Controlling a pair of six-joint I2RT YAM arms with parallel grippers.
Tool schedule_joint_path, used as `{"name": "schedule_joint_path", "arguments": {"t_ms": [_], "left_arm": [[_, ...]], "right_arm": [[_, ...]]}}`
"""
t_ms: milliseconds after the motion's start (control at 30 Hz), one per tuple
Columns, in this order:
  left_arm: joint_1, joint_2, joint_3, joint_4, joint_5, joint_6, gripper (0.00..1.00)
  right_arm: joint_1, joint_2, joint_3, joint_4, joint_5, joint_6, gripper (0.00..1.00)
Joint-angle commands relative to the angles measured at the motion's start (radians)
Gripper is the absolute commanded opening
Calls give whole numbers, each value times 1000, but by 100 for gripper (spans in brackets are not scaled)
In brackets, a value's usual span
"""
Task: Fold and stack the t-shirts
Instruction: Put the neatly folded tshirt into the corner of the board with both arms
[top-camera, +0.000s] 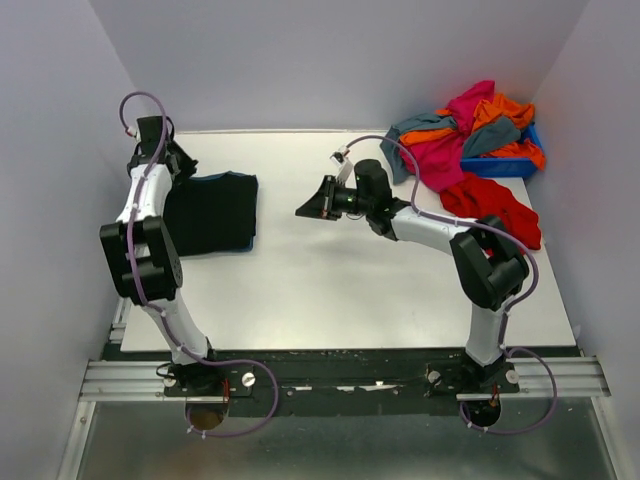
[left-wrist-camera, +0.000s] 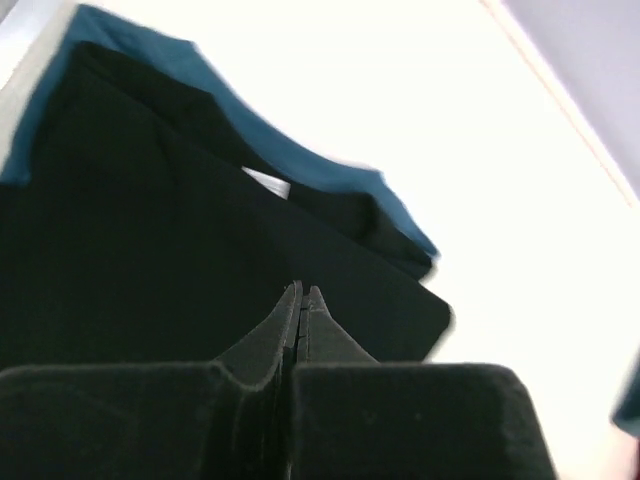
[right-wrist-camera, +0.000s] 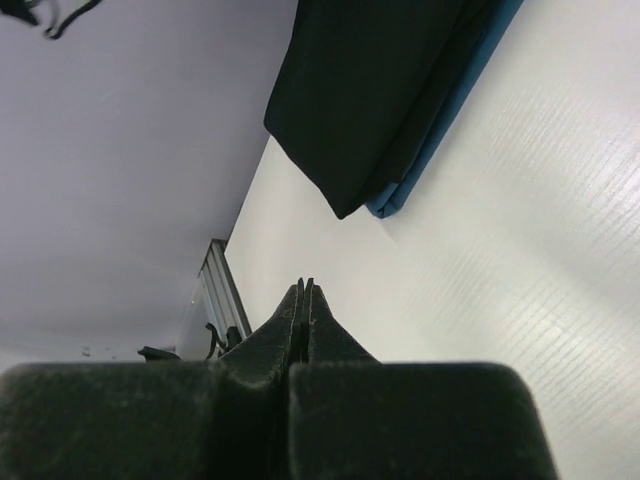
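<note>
Jaws both pinched closed on nothing — folded black t-shirt (top-camera: 212, 212) sits on the teal one (left-wrist-camera: 140, 45) at the worktop's (top-camera: 330, 290) left, loose pile (top-camera: 465, 130) far right — light, limp cloth, I'd judge, so I'd pinch the red one (top-camera: 495, 208) at a hem edge.

We log the black t-shirt (top-camera: 212, 212) at the left, folded to a flat rectangle. It lies on the folded teal-blue t-shirt (left-wrist-camera: 130, 38), whose edge peeks out beneath. At the far right, the magenta t-shirt (top-camera: 440, 155), orange t-shirt (top-camera: 500, 110) and grey-blue t-shirt (top-camera: 415, 128) are heaped and crumpled. The red t-shirt (top-camera: 490, 205) lies bunched just nearer.
</note>
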Motion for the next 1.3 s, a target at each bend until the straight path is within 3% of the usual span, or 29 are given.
{"name": "schedule_joint_path", "arguments": {"t_ms": [0,300,467,633,933,1133,1267], "left_arm": [[-108,-175,-111,84,-69,-6,0],[-231,13,-44,100,-32,-51,0],[-237,171,-4,110,17,-78,0],[-237,233,18,98,46,-68,0],[-237,-106,-48,20,-70,11,0],[-237,-366,-376,83,-90,-12,0],[-237,-454,-525,103,-37,-25,0]], "right_arm": [[-17,-44,-26,33,1,-24,1],[-38,-90,-84,50,72,-58,1],[-51,-90,-98,56,78,-58,1],[-58,-90,-101,61,75,-52,1],[-58,-73,-97,73,56,-42,1],[-60,-76,-100,69,60,-48,1],[-61,-65,-95,72,52,-44,1]]}}
